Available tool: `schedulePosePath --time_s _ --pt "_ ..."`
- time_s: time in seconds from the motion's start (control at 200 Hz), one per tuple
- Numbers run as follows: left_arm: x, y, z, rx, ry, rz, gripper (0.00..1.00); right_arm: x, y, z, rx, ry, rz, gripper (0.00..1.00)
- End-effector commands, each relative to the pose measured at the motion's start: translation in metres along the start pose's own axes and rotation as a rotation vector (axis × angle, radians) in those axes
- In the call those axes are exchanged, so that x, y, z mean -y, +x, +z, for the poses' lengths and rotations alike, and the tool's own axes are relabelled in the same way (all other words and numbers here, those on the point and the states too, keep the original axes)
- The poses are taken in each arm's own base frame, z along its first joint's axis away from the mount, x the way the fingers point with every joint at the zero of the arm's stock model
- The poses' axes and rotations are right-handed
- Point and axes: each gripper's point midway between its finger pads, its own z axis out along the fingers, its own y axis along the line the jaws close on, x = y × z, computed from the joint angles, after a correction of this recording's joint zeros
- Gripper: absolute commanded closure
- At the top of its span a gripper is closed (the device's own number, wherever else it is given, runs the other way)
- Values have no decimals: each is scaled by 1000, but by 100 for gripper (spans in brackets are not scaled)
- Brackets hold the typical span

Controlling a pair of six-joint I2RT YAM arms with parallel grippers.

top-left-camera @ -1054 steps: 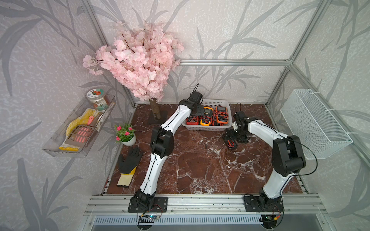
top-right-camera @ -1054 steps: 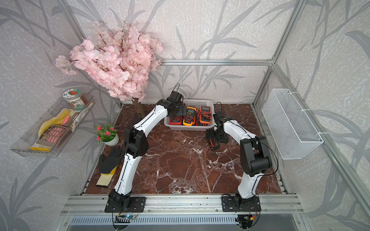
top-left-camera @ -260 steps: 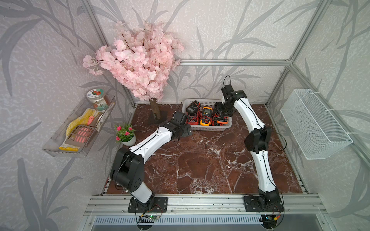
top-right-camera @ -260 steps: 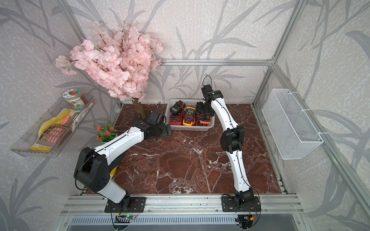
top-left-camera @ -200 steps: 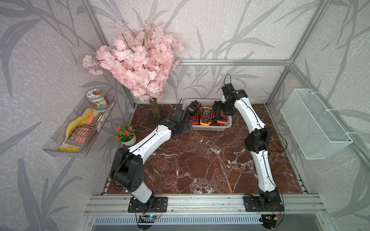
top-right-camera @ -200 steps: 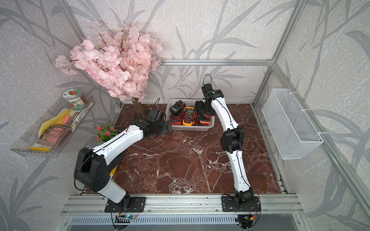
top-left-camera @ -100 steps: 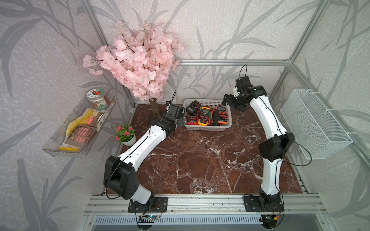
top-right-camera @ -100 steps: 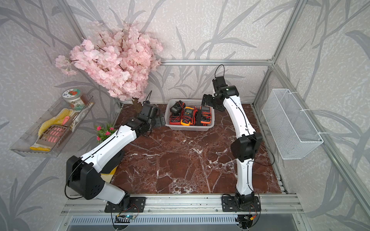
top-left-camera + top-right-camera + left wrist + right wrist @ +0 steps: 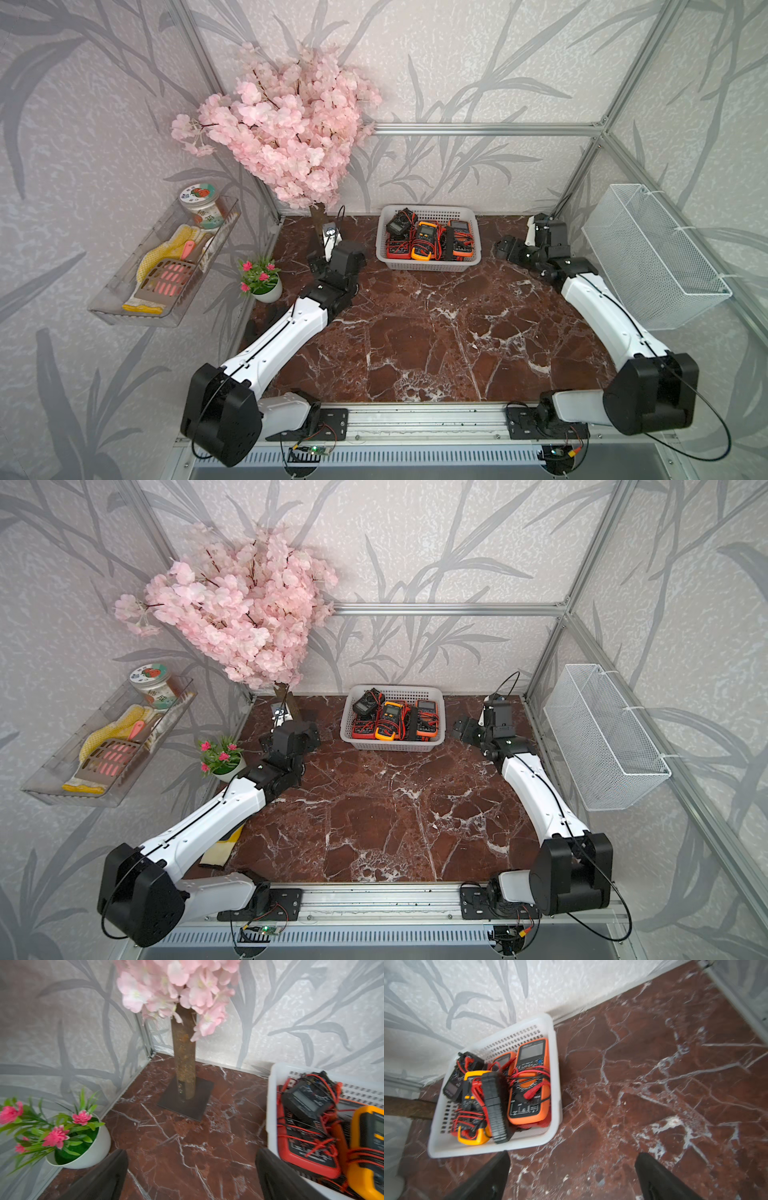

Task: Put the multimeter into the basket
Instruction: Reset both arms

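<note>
Left pincer [image 9: 191,1155] and right pincer [image 9: 572,1156] have pulled back from the white perforated plastic basket [image 9: 428,267], both gaping empty; cable-wrapped multimeters [image 9: 422,246] all inside, job looks done.

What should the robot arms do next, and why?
Probably draw both arms back to rest. The multimeters all seem to lie in the basket, none shows outside it, and the left gripper and right gripper are open and empty.

Left wrist view: the basket [image 9: 272,1105] runs off the frame, yellow multimeter [image 9: 365,1147] cut short. Right wrist view, smeared: the black multimeter [image 9: 494,1109] stands on edge, face hidden. At the left edge of the tabletop [image 9: 374,812], the left arm [image 9: 208,820] covers most of a yellow glove [image 9: 226,845].
</note>
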Motion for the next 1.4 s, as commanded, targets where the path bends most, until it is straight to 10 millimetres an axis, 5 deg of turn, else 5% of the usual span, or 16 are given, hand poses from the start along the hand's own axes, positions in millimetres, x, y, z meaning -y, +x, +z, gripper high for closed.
schedulePosePath --time_s 0.0,0.155,0.555,0.685,0.88,1.045,1.16,1.395 --pt "-34 -16 -5 140 -98 -78 0 16 -33 -14 269 52 -69 1" --pt "-65 11 6 129 -159 -51 0 41 -14 -14 394 97 -149 1" --pt "-85 83 50 43 -137 94 0 92 29 34 307 213 -128 1" --pt "-94 95 63 43 -160 58 0 95 23 44 275 193 -86 1" --pt "-79 108 82 31 -111 91 0 97 30 46 199 220 -190 1" --pt "-81 110 84 23 -91 71 0 113 44 42 256 270 -247 1" --pt "-78 116 84 25 -24 46 0 110 40 38 375 196 -245 1" --pt "-78 124 93 -2 -11 44 0 103 63 51 423 78 -281 1"
